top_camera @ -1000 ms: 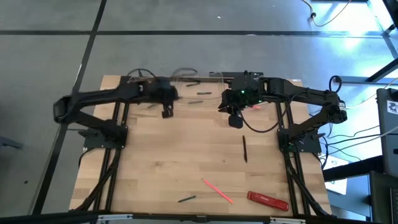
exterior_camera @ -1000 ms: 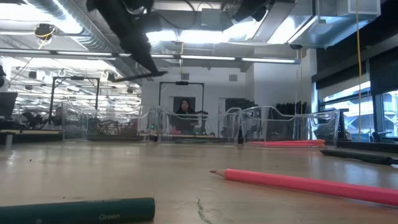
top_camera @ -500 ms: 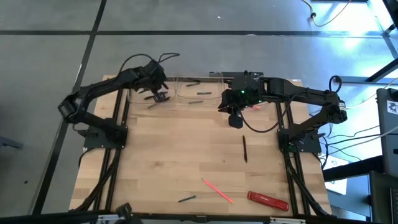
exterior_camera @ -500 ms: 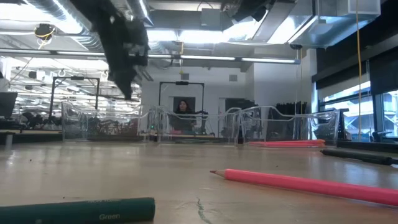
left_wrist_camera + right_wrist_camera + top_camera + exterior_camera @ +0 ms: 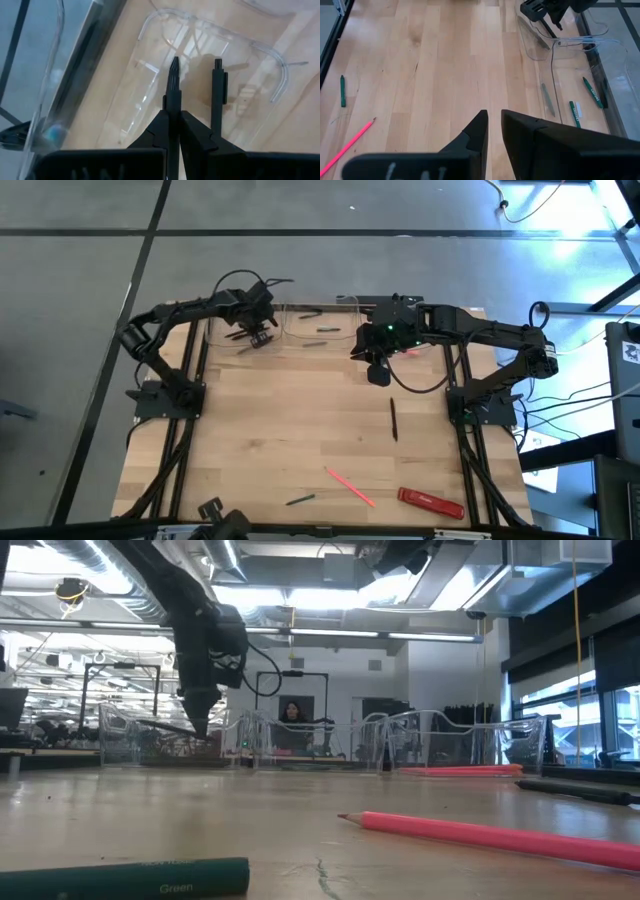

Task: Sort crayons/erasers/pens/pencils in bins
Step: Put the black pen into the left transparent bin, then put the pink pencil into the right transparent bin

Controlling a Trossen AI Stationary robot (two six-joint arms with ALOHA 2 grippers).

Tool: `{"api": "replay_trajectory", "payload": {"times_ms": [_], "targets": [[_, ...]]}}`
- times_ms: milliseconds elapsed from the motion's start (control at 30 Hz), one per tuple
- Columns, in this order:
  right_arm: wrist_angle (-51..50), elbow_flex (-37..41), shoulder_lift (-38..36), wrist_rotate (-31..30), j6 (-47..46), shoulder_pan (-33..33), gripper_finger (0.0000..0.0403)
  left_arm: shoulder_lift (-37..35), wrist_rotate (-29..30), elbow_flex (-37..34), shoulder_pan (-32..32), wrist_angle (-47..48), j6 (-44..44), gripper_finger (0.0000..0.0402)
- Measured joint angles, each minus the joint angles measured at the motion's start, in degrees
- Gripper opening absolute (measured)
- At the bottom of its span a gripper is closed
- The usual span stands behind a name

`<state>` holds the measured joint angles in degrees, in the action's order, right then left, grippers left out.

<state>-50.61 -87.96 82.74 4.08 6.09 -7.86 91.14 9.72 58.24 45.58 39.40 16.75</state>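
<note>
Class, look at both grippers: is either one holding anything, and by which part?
The left gripper pinches a dark pen by its lower shaft, tip forward, over the left bin. The right gripper holds nothing.

From my seat the table (image 5: 300, 420) reads as pale butcher-block wood, smooth with a soft satin sheen and visible grain. The bins (image 5: 240, 85) are clear glossy plastic whose rims catch the light. I see matt black fingers (image 5: 197, 137) on my left gripper (image 5: 172, 117), pinching a dark, smooth pen (image 5: 173, 80). The pink pencil (image 5: 500, 837) looks matt, and the green crayon (image 5: 130, 878) wears a dull paper wrapper. The frame rails (image 5: 185, 450) look like black metal.
</note>
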Motion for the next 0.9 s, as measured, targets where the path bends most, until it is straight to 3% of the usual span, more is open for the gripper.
{"api": "replay_trajectory", "payload": {"times_ms": [267,400,600,733,900], "targets": [[0.00,0.00,0.00,-0.02,-0.04,0.02,0.0056,0.04,0.07,0.00,0.00,0.04,-1.10,0.0054],[-0.02,0.00,0.00,-0.02,-0.04,0.00,0.0056,0.04,3.80,0.00,0.00,0.23,-4.01,0.0076],[-1.22,0.00,0.00,-0.03,-2.88,0.01,0.0056,-0.77,4.20,0.00,-0.33,1.98,-5.99,0.0078],[-9.32,0.00,-0.23,-0.57,-6.14,0.48,0.0056,-5.30,4.17,0.00,-3.06,3.72,-7.62,0.0076],[-17.78,0.02,-0.24,-7.94,-12.08,3.67,0.0056,-13.99,3.78,0.00,-8.82,3.73,-8.72,0.0076]]}}
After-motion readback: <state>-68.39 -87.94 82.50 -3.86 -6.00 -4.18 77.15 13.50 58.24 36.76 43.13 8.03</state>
